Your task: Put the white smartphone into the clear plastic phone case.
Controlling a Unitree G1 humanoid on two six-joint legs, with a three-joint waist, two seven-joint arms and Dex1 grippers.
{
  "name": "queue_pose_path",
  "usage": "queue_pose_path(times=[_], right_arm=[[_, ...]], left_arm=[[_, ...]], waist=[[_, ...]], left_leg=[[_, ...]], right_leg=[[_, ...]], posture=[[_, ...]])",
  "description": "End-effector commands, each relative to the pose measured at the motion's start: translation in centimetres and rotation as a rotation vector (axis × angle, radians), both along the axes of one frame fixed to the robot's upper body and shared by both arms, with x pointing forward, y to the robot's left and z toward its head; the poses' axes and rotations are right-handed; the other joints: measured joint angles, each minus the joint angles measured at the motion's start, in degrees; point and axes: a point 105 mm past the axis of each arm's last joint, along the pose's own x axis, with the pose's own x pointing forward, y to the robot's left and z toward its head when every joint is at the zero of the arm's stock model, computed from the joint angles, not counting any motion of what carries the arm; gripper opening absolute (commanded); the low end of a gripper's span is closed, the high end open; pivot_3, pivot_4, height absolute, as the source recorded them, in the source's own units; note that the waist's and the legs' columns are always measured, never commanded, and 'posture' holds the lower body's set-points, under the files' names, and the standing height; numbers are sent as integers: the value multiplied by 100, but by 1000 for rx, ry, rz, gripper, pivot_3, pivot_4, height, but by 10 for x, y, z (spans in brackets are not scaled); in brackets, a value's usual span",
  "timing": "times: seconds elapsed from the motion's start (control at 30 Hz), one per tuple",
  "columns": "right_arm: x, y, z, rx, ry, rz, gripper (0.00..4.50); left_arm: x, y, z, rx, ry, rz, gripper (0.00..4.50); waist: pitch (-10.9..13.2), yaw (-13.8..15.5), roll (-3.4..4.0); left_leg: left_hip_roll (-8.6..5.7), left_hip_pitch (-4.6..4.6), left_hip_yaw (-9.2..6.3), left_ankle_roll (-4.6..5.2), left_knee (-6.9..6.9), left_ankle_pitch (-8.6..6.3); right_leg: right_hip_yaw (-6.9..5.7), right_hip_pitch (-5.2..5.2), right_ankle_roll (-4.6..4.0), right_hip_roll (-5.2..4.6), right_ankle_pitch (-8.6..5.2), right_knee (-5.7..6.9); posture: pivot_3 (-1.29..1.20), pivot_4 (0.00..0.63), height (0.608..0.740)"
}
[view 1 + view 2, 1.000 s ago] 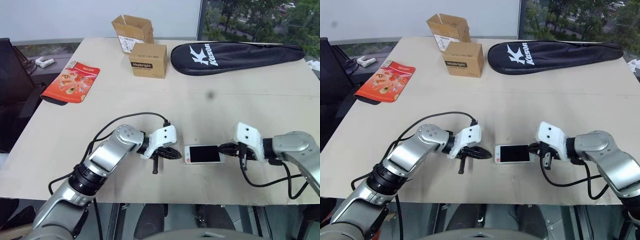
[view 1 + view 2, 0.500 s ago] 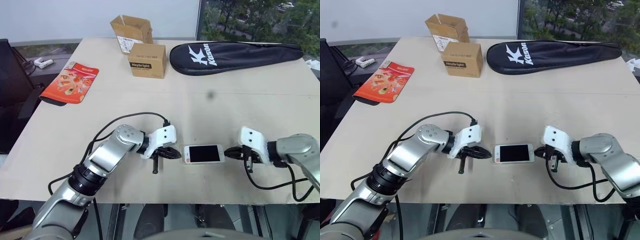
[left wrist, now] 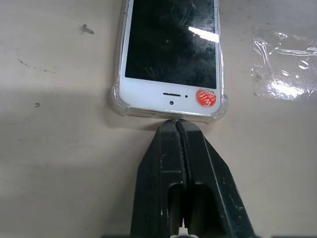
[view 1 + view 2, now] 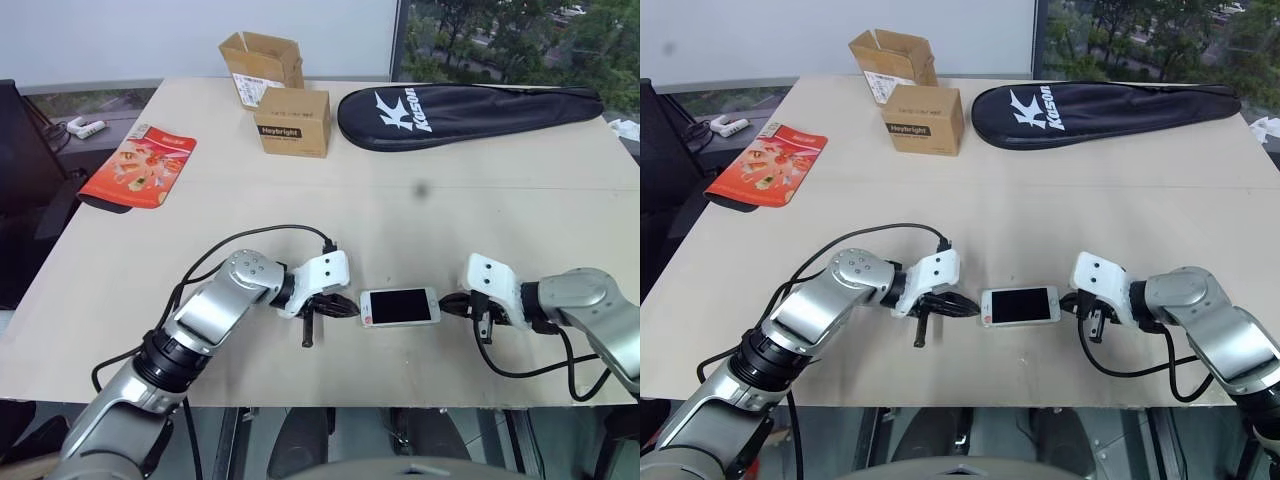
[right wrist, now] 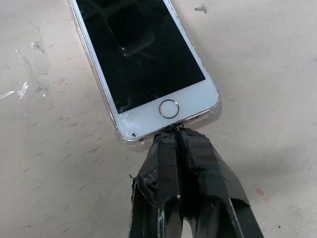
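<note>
Lower centre of the frame: white smartphone (image 4: pixel 399 307), lying flat, seated in clear plastic phone case (image 3: pixel 119 96). You find left gripper (image 3: pixel 177 124) and right gripper (image 5: pixel 174 130) pressed together, each tip against one short end. Judged light, rigid, slippery, glass-fronted; take it by the long edges.

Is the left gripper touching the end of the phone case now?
Touching. In the left wrist view the shut left gripper has its tips pressed against the end rim of the clear plastic phone case, with no gap visible.
</note>
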Motion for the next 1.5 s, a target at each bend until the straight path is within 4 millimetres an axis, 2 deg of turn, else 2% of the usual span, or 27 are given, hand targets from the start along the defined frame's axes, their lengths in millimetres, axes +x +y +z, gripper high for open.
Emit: queue_pose_path(times=[0.03,0.23,0.37,0.53,0.8,1.03,1.23,1.37,1.5], right_arm=[[-7,0,8,21,-25,33,35],[-4,-12,20,126,-37,-46,35],[-1,-20,20,153,-43,-88,35],[1,-10,23,287,-59,-106,35],[-2,3,11,473,-76,-98,35],[4,0,-3,533,-81,-123,35],[1,-8,-24,515,-28,-131,35],[-3,-10,-50,419,54,-151,35],[-17,-12,-78,273,118,-99,35]], left_arm=[[2,-7,15,-77,-68,-28,0],[6,-10,31,-189,-84,-20,0],[1,-17,36,-231,-56,-46,0],[3,-20,28,-198,-72,-51,0],[9,-33,9,-109,-91,-73,0],[13,-31,0,-40,-83,-67,0],[13,-28,-1,-28,-81,-65,0],[10,-29,0,-22,-77,-72,0],[9,-31,2,-24,-78,-73,0]], waist=[[0,11,0],[0,31,0],[0,25,0],[0,2,0],[0,30,-1],[-4,7,2],[-5,9,3],[-9,4,3],[-44,2,-15]], left_leg=[[0,-2,0,0,0,0],[-2,-10,-1,0,1,0],[-2,-9,-2,0,1,0],[-2,-6,-1,0,0,0],[-5,-7,1,0,2,0],[-4,1,1,0,1,0],[-4,27,7,0,-3,0],[-3,76,9,1,-12,-1],[-2,99,6,1,-12,-1]], right_leg=[[-1,0,0,0,0,-1],[-3,-1,0,-4,0,-8],[-3,-1,0,-4,0,-7],[-1,-1,0,-2,0,-4],[0,1,0,-4,1,-6],[1,4,0,-1,0,-2],[8,27,0,-2,0,0],[10,68,-1,-1,-3,-6],[7,92,-3,0,-6,-10]], posture=[[0,150,740],[0,150,740],[0,150,740],[0,150,740],[0,150,740],[0,150,740],[0,150,740],[0,150,740],[0,150,740]])
